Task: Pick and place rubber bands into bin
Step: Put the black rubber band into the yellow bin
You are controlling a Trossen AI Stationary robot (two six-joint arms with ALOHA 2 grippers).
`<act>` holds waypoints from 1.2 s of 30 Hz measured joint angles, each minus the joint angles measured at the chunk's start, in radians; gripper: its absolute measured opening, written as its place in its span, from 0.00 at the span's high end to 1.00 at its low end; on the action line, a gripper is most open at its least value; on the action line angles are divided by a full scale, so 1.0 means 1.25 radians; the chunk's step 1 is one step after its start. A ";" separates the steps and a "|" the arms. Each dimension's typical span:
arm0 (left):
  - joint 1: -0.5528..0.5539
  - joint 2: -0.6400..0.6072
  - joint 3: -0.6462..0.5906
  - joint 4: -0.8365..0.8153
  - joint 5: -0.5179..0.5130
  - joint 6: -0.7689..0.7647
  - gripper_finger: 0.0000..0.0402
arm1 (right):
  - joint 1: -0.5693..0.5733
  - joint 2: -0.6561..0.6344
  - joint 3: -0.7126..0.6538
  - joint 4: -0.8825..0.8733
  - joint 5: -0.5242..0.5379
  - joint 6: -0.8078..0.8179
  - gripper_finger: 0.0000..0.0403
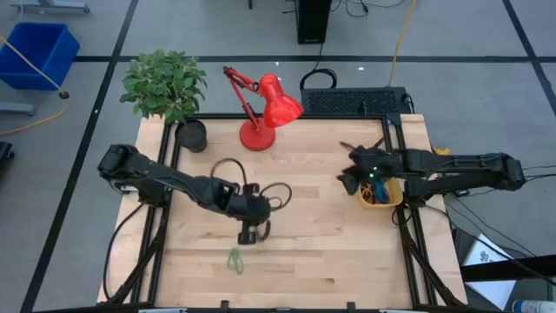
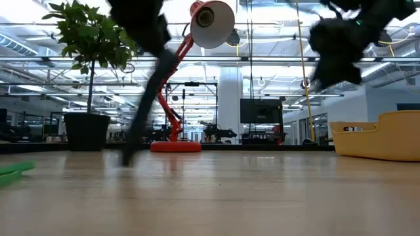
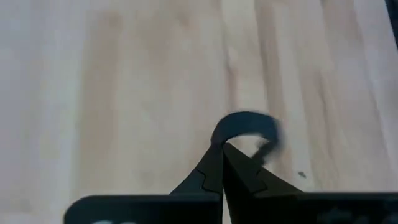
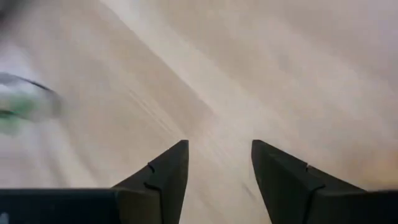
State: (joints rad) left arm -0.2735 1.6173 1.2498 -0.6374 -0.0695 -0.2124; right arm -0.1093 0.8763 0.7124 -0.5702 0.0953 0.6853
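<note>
My left gripper point(image 1: 249, 233) hangs over the middle of the wooden table, shut on a black rubber band point(image 3: 247, 124). A green rubber band point(image 1: 235, 259) lies flat on the table just nearer the front edge, and it also shows in the low view point(image 2: 14, 171). The yellow bin point(image 1: 383, 194) stands at the right edge with several bands inside. My right gripper point(image 1: 351, 180) hovers open beside the bin's left rim, and nothing is between its fingers point(image 4: 219, 155). My left gripper pinches the black rubber band at one spot on its loop point(image 3: 219, 142), between its two fingertips. The fingers slant down from the table's far left. The rest of the loop curls out beyond the tips. I cannot tell whether its lower end touches the table.
A red desk lamp point(image 1: 265, 109) and a plant in a black pot point(image 1: 191, 136) stand along the far edge. Black cable loops point(image 1: 276, 193) trail from the left arm over the table. Bare wood lies between my left gripper and the bin.
</note>
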 joint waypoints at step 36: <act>0.135 -0.038 0.000 0.430 -0.100 0.268 0.98 | 0.157 0.302 0.000 0.788 -0.139 -0.328 0.58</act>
State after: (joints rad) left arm -0.1043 1.5696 1.2499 -0.0998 -0.1940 0.1230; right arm 0.0872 1.2533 0.7124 0.4154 -0.0789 0.2753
